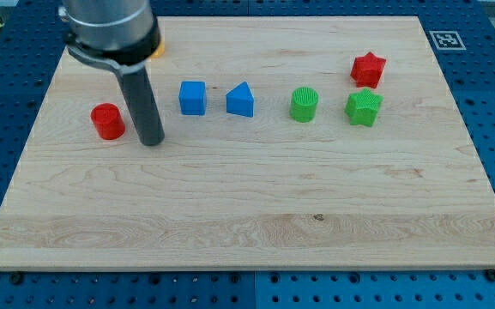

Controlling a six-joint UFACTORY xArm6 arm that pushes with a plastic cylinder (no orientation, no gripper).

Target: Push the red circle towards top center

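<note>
Peeking from behind the arm (110, 30) — an orange block (158, 50), shape hidden.

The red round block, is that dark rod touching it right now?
No: my tip stands just to the view's right of the red circle, with a thin strip of bare board showing between them.

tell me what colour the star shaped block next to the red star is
Green: the green star sits just below the red star, clear in the camera view.

My tip (151, 142) stands just right of red circle (107, 121). Surface (247, 223) above the circle open toward top; blue cube (192, 97) lies farther right.
</note>
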